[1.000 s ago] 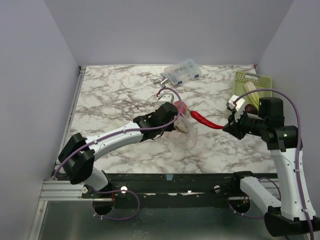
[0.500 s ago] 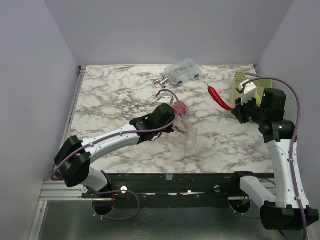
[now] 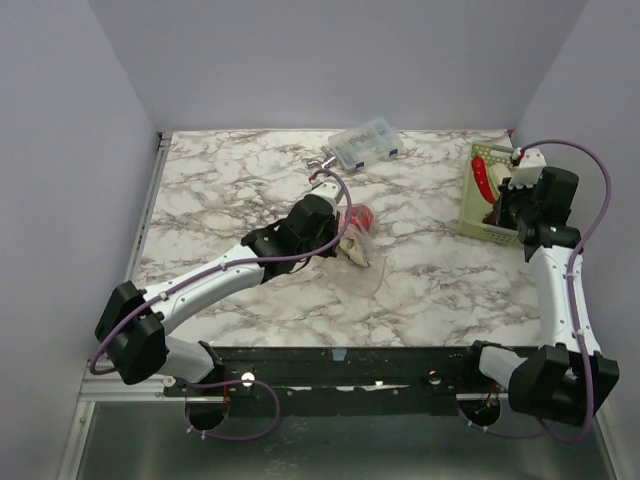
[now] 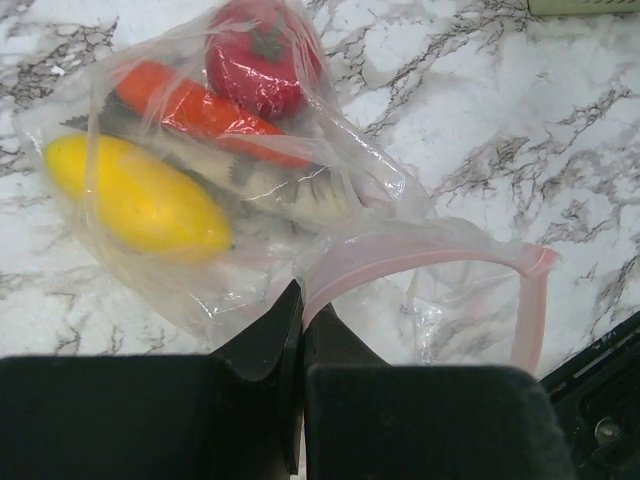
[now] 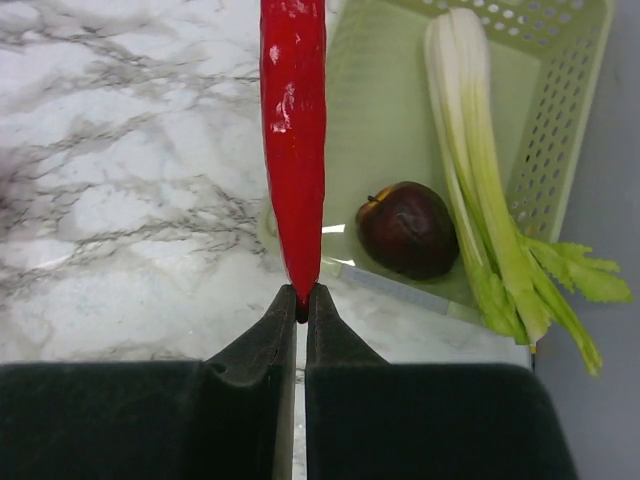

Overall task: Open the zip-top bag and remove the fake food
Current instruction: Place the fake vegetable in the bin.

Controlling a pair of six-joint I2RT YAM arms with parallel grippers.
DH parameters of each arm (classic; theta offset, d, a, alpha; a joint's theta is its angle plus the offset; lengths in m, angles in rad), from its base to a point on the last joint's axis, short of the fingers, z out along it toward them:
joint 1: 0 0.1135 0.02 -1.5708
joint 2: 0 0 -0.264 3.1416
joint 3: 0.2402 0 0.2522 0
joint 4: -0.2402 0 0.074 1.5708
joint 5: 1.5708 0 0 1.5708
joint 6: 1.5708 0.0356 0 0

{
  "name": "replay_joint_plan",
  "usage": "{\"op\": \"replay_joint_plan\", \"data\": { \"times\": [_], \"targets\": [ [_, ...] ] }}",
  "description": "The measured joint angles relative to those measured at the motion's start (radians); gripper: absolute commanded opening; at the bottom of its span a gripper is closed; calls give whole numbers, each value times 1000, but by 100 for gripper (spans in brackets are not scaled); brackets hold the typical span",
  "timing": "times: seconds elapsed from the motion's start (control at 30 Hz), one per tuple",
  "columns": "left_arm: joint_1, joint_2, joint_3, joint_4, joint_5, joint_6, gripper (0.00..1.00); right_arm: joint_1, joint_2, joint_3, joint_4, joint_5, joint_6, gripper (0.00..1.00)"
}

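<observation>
Zip-top bag [image 4: 380, 180] lies on the marble bench [image 3: 230, 190] near its middle, its pink zipper strip [image 4: 440, 250] gaping in a loop. My left jaws are pressed together on the bag's plastic right at that strip. Through the plastic I see a yellow lemon [image 4: 135, 200], an orange carrot [image 4: 200, 110], a round red piece [image 4: 262, 60] and a pale piece [image 4: 290, 190], packed against each other. My right jaws pinch the thin tip of a red chili [image 5: 293, 130], held at the rim of the green basket [image 5: 380, 120]. In the basket a dark purple piece [image 5: 407, 228] rests beside a pale green stalk [image 5: 480, 180]. A clear box [image 3: 365, 143] and a metal fitting [image 3: 322, 160] sit near the bench's far edge.
</observation>
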Motion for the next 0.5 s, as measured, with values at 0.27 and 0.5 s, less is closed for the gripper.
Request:
{"op": "replay_joint_plan", "data": {
  "times": [0.27,0.5],
  "targets": [
    [49,-99,-39,1,47,97,0,-28,141,-20,131,56,40,1],
    [61,-132,-97,14,89,142,0,-53,293,-12,175,74,83,1]
  ]
}}
